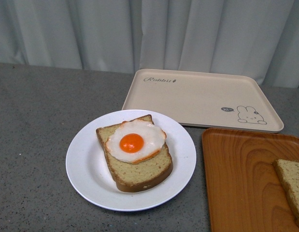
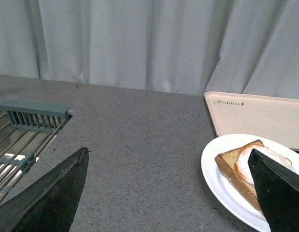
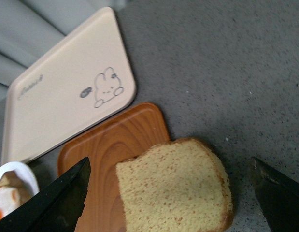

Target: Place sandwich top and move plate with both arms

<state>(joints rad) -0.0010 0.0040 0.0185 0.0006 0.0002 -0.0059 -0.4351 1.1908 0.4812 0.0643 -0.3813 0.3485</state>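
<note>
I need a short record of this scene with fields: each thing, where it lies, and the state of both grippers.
plate: white, round, on the grey counter, left of the orange tray
on plate: bread slice with fried egg on top
sandwich top: plain slice, lying on the orange tray, not held
rabbit tray: beige, behind the plate
left gripper: open, holding nothing
right gripper: open, above the sandwich top
</note>
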